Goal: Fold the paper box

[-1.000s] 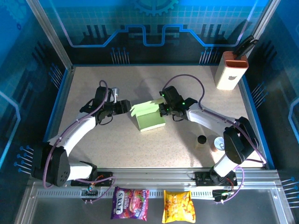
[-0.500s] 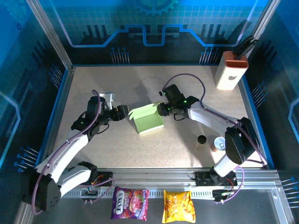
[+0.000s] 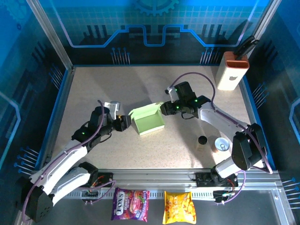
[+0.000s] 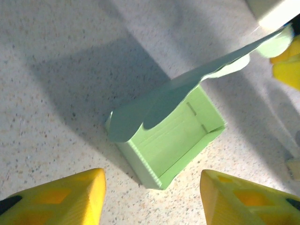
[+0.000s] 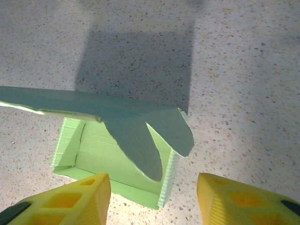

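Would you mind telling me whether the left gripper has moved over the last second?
Yes. The left gripper has drawn back toward the near edge of the table, closer to the purple Fox's packet.

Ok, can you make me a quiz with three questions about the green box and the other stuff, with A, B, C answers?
1. Where is the paper box?
A. On the table, between the left gripper and the right gripper
B. On top of the white block
C. Held up in the air

2. How many snack packets lie along the near edge?
A. One
B. Two
C. Four

3. How is the box's lid?
A. Shut flat
B. Lifted open
C. Torn off

Answers:
1 A: the top view shows it mid-table with a gripper on either side.
2 B: there is one purple packet and one yellow one.
3 B: both wrist views show the flap raised above the open inside.
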You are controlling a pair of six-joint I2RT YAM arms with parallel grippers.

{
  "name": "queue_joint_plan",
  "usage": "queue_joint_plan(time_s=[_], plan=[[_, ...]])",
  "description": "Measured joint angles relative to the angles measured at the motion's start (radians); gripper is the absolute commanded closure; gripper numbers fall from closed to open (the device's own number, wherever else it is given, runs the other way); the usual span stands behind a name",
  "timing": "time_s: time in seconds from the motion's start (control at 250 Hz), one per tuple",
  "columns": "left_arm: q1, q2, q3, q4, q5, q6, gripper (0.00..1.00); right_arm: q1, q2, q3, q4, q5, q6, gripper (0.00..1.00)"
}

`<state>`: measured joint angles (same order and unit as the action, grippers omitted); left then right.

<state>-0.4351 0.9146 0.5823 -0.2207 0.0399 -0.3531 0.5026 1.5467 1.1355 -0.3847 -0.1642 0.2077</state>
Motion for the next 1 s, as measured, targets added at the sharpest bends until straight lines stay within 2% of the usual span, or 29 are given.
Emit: queue_joint_plan(time_s=[0.136, 0.296, 0.44, 0.519, 0.675, 0.839, 0.999], plan=[[-0.006, 0.085, -0.008, 0.035, 0.0, -0.015, 0.37, 0.0, 0.032, -0.01, 0.031, -0.027, -0.011, 0.48], [-0.01, 0.172, -0.005, 0.085, -0.013, -0.015, 0.36, -0.001, 0.064, -0.013, 0.09, -0.028, -0.023, 0.51], [-0.01, 0.229, 0.028, 0.108, -0.033, -0.014, 0.36, -0.007, 0.094, -0.013, 0.141, -0.031, -0.033, 0.58], [-0.01, 0.257, 0.052, 0.128, -0.044, -0.014, 0.39, -0.009, 0.106, -0.013, 0.155, -0.032, -0.041, 0.66], [-0.01, 0.299, 0.097, 0.151, -0.048, -0.01, 0.51, -0.009, 0.116, -0.013, 0.161, -0.031, -0.045, 0.8], [-0.01, 0.327, 0.128, 0.159, -0.051, -0.009, 0.61, -0.009, 0.116, -0.013, 0.169, -0.031, -0.047, 0.86], [-0.01, 0.357, 0.16, 0.152, -0.055, -0.006, 0.63, -0.01, 0.116, -0.013, 0.169, -0.029, -0.044, 0.9]])
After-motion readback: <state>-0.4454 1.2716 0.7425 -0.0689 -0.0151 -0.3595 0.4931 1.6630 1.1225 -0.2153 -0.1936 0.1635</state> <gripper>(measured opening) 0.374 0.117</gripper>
